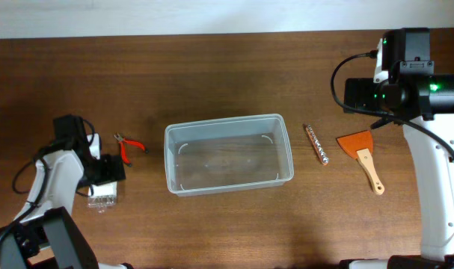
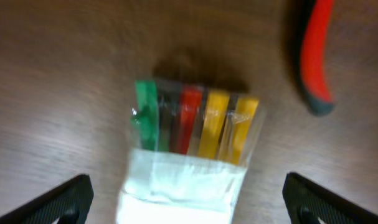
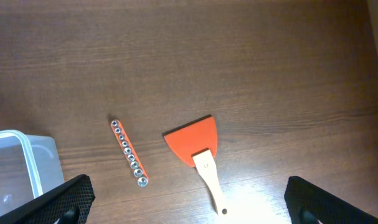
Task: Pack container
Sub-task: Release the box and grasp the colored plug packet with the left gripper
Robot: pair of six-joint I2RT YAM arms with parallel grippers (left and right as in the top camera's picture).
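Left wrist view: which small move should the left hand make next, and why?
Probably lower the left hand straight down over the clear packet of coloured pieces. Its fingers stand open on either side of the packet, not touching it, and the container looks empty.

**Left arm** (image 1: 58, 179): white tubular links joined by black housings, with a thin left cable (image 1: 19, 179), black, looping beside it.

**Right arm** (image 1: 436, 187): a matching white link under a blocky black joint housing (image 1: 406, 82), which carries green lights (image 1: 434, 87) and a small white patch. A black right cable (image 1: 333, 82) curves from its side.

**Left gripper** (image 2: 192, 202) and **right gripper** (image 3: 192, 202): each ends in two matt black, wedge-shaped fingers (image 2: 64, 199), set wide apart at the lower corners of the wrist views.
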